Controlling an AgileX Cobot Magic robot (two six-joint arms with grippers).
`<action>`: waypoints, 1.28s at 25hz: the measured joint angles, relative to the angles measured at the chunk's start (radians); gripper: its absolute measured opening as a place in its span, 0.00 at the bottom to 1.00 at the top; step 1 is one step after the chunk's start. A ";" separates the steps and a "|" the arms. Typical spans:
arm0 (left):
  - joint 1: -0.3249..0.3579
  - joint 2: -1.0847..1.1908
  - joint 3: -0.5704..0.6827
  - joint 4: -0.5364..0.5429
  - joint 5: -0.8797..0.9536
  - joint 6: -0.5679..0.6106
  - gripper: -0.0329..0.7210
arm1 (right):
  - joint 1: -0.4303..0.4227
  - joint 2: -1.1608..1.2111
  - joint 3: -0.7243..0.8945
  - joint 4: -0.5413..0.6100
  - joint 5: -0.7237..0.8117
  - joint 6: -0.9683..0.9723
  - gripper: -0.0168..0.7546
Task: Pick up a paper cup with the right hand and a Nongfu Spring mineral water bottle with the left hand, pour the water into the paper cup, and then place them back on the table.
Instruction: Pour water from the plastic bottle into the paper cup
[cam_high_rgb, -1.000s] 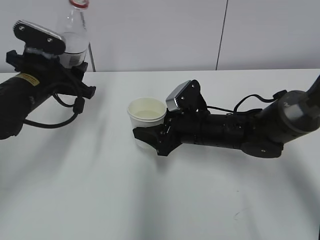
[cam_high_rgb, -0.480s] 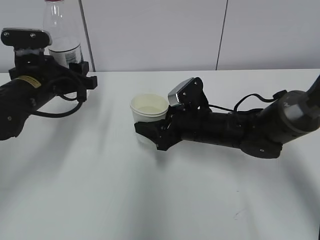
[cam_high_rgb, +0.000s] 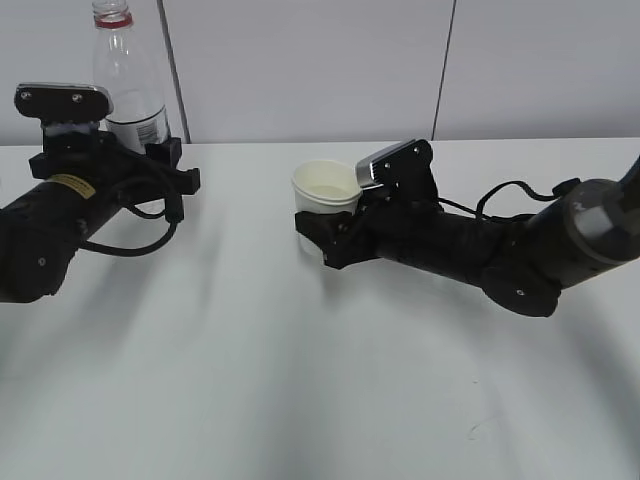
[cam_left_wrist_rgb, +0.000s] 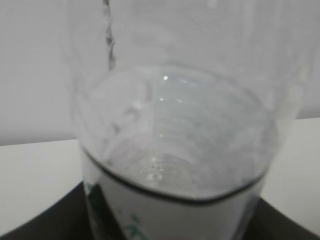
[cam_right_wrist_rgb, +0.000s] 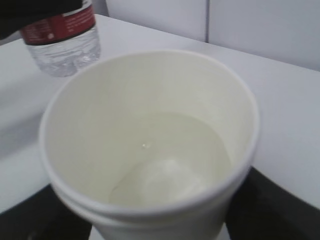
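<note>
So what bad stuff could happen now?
The paper cup has water in it and no lid, so a wobble in the right hand's jaws might spill some on the table. The bottle has no cap either, so it could slosh or tip when the left hand sets it down.

white paper cup (cam_high_rgb: 325, 190) — cream inside, red-labelled clear bottle (cam_high_rgb: 130, 92)
</note>
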 joint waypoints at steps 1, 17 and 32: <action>0.000 0.004 0.000 0.000 0.000 0.000 0.57 | 0.000 0.000 0.000 0.029 0.014 -0.017 0.69; 0.000 0.008 0.000 0.001 -0.023 -0.001 0.57 | -0.002 0.000 0.000 0.474 0.098 -0.272 0.69; 0.000 0.015 0.000 0.007 -0.036 -0.001 0.57 | -0.051 0.031 0.000 0.702 0.120 -0.417 0.69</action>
